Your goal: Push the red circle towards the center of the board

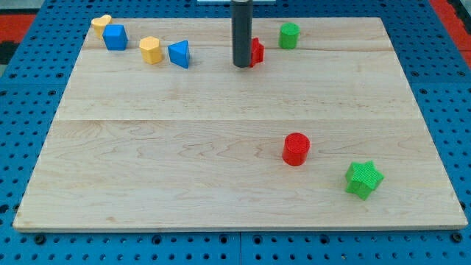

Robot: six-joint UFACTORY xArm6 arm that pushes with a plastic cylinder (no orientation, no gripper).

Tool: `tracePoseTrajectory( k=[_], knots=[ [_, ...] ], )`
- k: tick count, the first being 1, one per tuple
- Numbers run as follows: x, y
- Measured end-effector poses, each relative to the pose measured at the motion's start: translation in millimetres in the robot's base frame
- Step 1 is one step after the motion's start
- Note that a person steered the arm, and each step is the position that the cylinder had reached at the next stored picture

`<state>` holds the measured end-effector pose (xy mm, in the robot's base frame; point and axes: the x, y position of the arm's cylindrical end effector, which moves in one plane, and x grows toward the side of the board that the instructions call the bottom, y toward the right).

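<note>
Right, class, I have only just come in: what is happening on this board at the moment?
A single robot arm ends in a dark rod, and my tip rests near the view's top, touching or right beside a partly hidden red block. The red circle, which is to go toward the centre of the board, sits well apart toward the view's lower right, near a green star. It has not been reached yet.

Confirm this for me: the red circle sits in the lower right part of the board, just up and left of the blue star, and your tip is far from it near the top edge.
Not quite: the star is green, not blue. The camera view shows the red circle in the lower right part of the board, just up and left of the green star, and my tip far from it near the top edge.
</note>
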<state>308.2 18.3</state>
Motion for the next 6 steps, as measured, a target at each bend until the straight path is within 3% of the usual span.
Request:
tracePoseTrajectory(
  k=[1, 2, 4, 5, 6],
  knots=[
    [-6.7, 16.8],
    [42.4, 29.7],
    [170.7, 155.6],
    [228.4, 144.4],
    [217.3, 111.0]
  ],
)
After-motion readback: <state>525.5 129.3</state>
